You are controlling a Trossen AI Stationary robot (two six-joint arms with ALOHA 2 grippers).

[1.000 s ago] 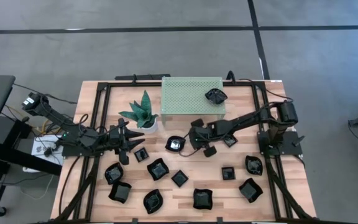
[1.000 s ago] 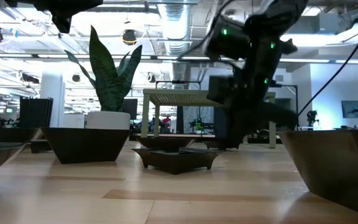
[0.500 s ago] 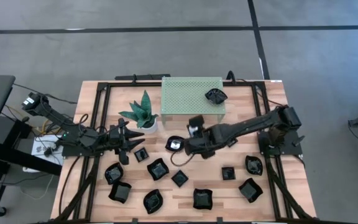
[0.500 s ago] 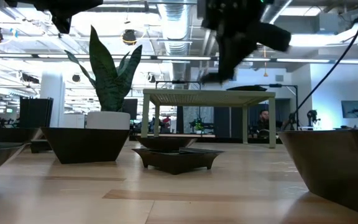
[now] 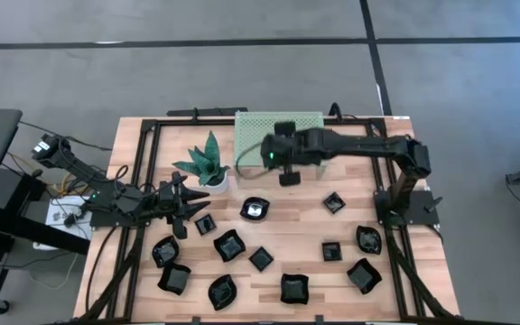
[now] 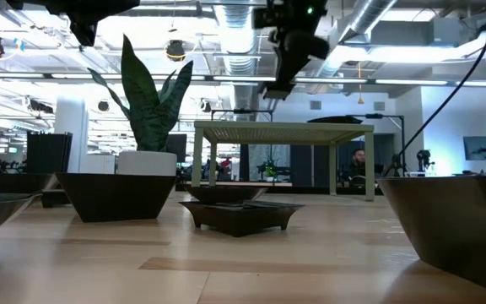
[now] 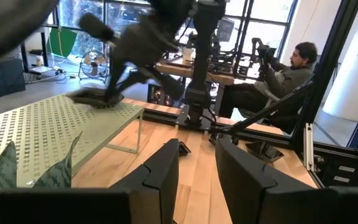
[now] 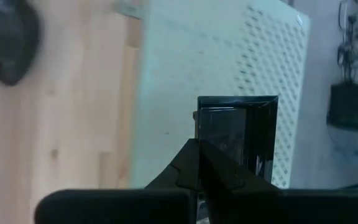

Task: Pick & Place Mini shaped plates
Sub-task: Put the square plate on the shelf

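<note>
Fourteen black mini plates (image 5: 229,245) can be counted: twelve lying on the counter (image 5: 292,236), one on the green shelf (image 5: 255,135), and one square plate (image 8: 238,124) pinched in the right claw (image 8: 199,146). There is one shelf, one potted plant (image 5: 208,162) and two robot arms (image 5: 359,144). One seated person (image 7: 291,68) shows in the room behind.

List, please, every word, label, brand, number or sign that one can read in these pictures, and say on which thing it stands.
No text can be read in any view.
The black mini plates, the green shelf and the plant bear no lettering.
The small white patch on the arm base at the table's left edge is too small to read.
The screens in the room behind the table are too blurred to read.
</note>
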